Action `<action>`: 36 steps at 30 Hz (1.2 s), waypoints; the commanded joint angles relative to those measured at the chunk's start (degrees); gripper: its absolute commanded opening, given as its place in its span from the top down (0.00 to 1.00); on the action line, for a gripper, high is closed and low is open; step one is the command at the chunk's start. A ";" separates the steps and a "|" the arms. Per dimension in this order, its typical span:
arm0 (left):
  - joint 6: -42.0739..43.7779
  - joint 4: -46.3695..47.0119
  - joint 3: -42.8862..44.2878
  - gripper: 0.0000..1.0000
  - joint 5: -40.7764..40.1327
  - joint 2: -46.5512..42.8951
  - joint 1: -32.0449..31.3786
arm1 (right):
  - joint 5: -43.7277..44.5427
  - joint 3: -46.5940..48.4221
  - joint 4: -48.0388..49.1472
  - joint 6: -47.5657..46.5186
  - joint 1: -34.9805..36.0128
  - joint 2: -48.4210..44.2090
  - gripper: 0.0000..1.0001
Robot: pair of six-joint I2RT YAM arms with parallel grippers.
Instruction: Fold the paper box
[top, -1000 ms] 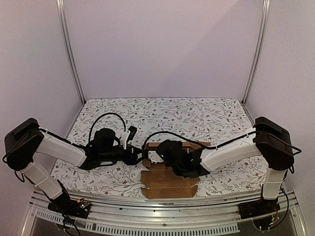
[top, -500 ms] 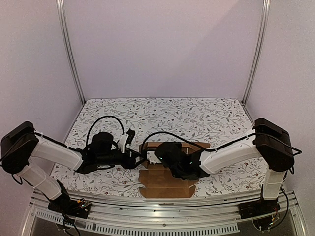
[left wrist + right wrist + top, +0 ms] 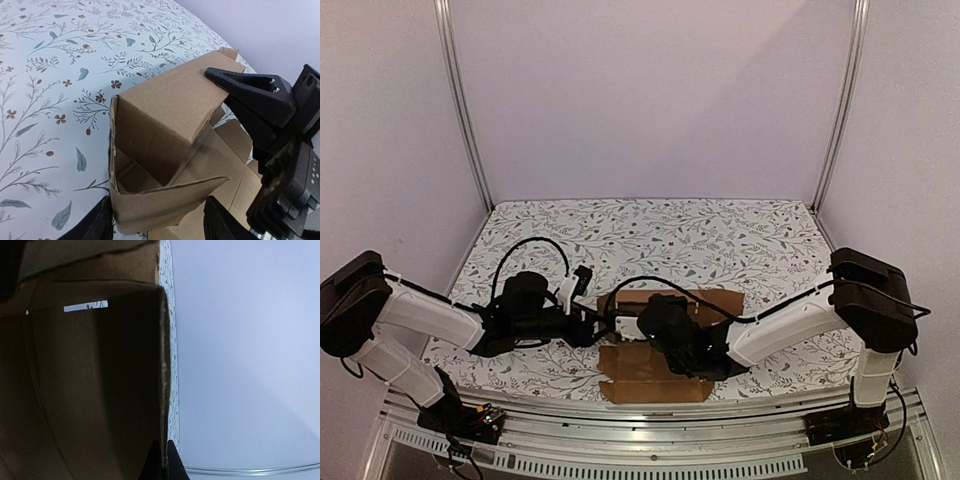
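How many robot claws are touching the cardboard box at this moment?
2. The left claw straddles the left end of the paper box, fingers either side. The right claw is shut on an upright wall edge. Exact contact is partly hidden.

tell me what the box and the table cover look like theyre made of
Paper box: plain brown cardboard, matte; raw fibrous cut edges and creased fold lines show in the left wrist view. Table cover: looks like a printed sheet, white with leaf and flower sprigs, smooth and flat; cloth or vinyl, cannot tell.

brown paper box [image 3: 665, 345], floral white table [image 3: 650, 235], seemingly black claw [image 3: 155, 225]
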 commanded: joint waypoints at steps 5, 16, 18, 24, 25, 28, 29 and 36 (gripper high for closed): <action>1.07 -1.92 -1.27 0.40 -2.15 -1.45 -2.08 | 2.35 -2.30 11.06 -5.79 1.53 3.49 1.00; -0.68 -2.23 -2.99 0.42 -4.35 -2.86 -5.86 | 2.73 -2.72 12.88 -6.14 1.56 3.31 1.00; -1.00 -2.34 -3.18 0.42 -4.55 -2.90 -6.41 | 2.70 -2.79 12.88 -6.00 1.58 2.93 1.00; -1.57 -2.13 -2.97 0.45 -6.40 -2.91 -8.58 | 2.29 -2.87 13.01 -5.70 1.57 1.58 1.00; -1.72 -2.14 -2.82 0.45 -6.48 -2.96 -8.85 | 2.08 -2.96 12.97 -5.59 1.60 1.32 1.00; -2.13 -2.13 -2.36 0.47 -6.95 -3.03 -9.97 | 1.34 -3.13 12.49 -5.17 1.54 0.15 1.00; -2.25 -2.24 -2.19 0.48 -7.21 -3.06 -10.25 | 0.97 -3.15 11.93 -4.93 1.59 -0.24 1.00; -1.93 -3.28 -1.50 0.54 -8.57 -4.58 -11.23 | -2.35 -2.53 4.27 -1.05 1.54 -4.45 1.00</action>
